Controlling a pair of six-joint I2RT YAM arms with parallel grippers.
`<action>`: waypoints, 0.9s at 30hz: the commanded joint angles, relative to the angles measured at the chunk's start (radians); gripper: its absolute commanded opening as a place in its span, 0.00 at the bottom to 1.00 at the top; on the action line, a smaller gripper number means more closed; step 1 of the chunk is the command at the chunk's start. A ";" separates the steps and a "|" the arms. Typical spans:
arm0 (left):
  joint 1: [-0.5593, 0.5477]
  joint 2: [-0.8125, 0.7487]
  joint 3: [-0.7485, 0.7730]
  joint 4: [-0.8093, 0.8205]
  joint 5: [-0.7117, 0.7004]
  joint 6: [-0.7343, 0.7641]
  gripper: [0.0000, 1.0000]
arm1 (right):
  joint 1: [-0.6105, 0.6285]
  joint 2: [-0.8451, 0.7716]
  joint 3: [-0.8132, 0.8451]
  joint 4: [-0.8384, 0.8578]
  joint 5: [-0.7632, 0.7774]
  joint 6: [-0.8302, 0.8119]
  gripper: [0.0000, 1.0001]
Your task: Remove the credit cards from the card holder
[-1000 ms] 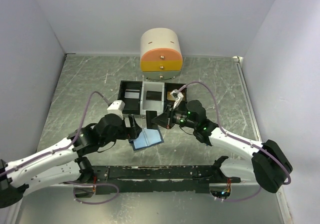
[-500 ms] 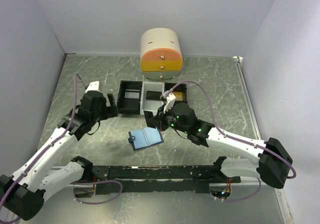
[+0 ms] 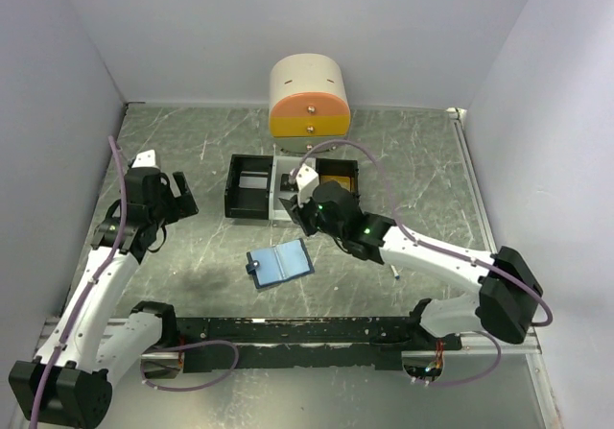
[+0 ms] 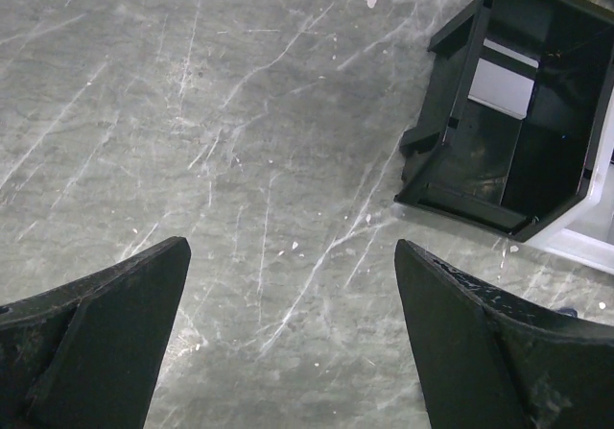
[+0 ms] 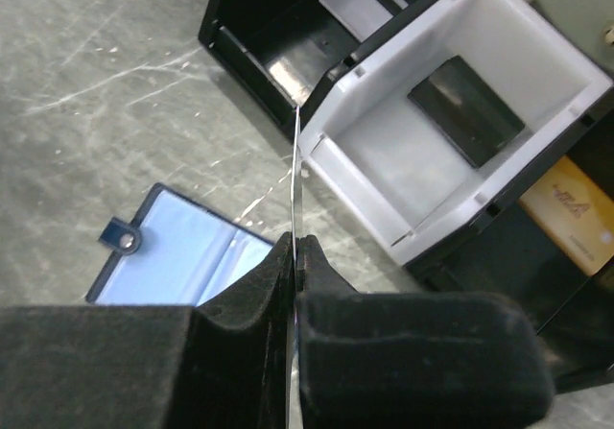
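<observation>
The card holder [image 3: 280,263] lies open and flat on the table, light blue inside, its dark clasp tab at the left; it also shows in the right wrist view [image 5: 182,266]. My right gripper [image 3: 299,208] is shut on a thin card [image 5: 297,170] seen edge-on, held upright just before the front of the tray's [image 3: 230,184] white middle compartment [image 5: 384,74]. A dark card [image 5: 465,110] lies in that compartment, a tan-gold card [image 5: 571,203] in the right one, a white card [image 5: 355,2] in the left one. My left gripper [image 3: 177,194] is open and empty over bare table at the left.
A cream and orange rounded drawer box [image 3: 309,103] stands behind the tray. The tray's left black compartment [image 4: 460,199] is right of and beyond my left fingers [image 4: 106,304]. A small thin white object [image 3: 392,274] lies by the right forearm. Grey walls close the table in.
My left arm has swung away from the card holder to the far left, still open. My right gripper has turned at the front of the tray, still pinching the card.
</observation>
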 commanded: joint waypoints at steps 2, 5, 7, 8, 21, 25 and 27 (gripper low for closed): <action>0.007 -0.031 -0.009 0.001 0.022 0.022 1.00 | -0.011 0.114 0.146 -0.049 0.050 -0.107 0.00; 0.006 -0.053 -0.018 0.009 0.020 0.023 1.00 | -0.027 0.198 0.238 -0.096 0.043 -0.147 0.00; 0.006 -0.060 -0.020 0.010 0.019 0.025 1.00 | -0.033 0.260 0.302 -0.155 0.067 -0.196 0.00; 0.006 -0.061 -0.020 0.010 0.018 0.024 1.00 | -0.034 0.287 0.333 -0.188 0.099 -0.217 0.00; 0.006 -0.045 -0.021 0.011 0.028 0.026 0.99 | -0.101 0.521 0.509 -0.267 0.163 -0.544 0.00; 0.006 -0.041 -0.022 0.011 0.027 0.026 0.99 | -0.127 0.601 0.569 -0.320 0.136 -0.611 0.00; 0.006 -0.038 -0.021 0.013 0.028 0.026 0.99 | -0.142 0.632 0.600 -0.325 0.133 -0.631 0.00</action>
